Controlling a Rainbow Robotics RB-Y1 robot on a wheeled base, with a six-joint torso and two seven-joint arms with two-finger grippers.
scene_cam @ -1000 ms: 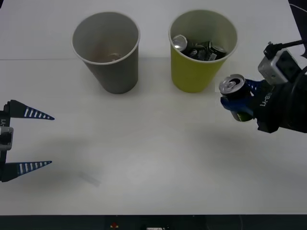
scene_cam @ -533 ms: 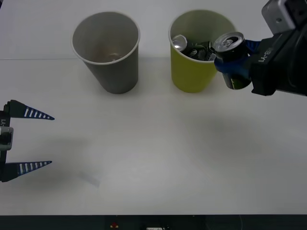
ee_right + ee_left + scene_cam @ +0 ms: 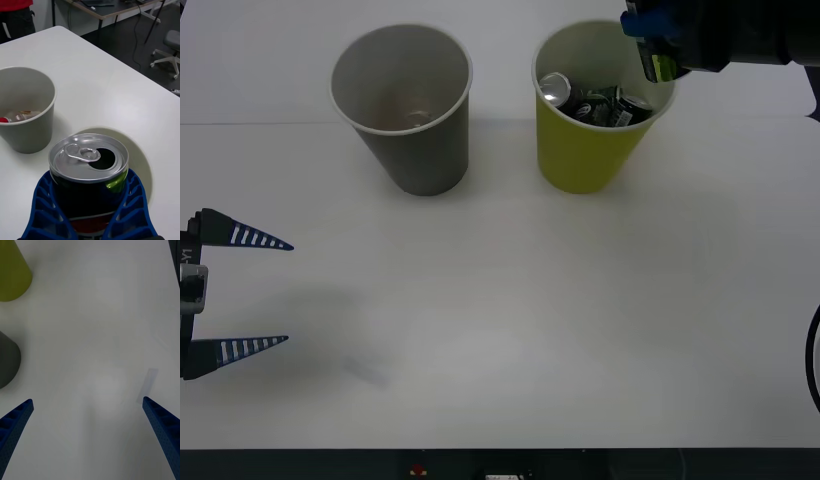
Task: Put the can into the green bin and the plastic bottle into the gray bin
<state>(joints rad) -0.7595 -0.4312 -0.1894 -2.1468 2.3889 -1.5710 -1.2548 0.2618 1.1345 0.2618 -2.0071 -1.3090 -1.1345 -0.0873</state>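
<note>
We log the left claw (image 3: 255, 292) idle at 9 o'clock, fingers apart over bare tabletop (image 3: 510, 320). The gray bin (image 3: 402, 108) sits at 11. The right claw (image 3: 658, 38), clamped on the can (image 3: 660, 62), has risen and swung to the green bin (image 3: 600, 105) rim at 1; release looks imminent. Ample open room around both bins.

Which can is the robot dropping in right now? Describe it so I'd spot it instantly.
Find the yellow-green bin, on the robot's right of the gray bin. Just over its far right rim, the right tool holds the can upright between blue ribbed fingers. Unlike the cans lying inside the bin, it hangs above them, opened, with a dark body.
</note>
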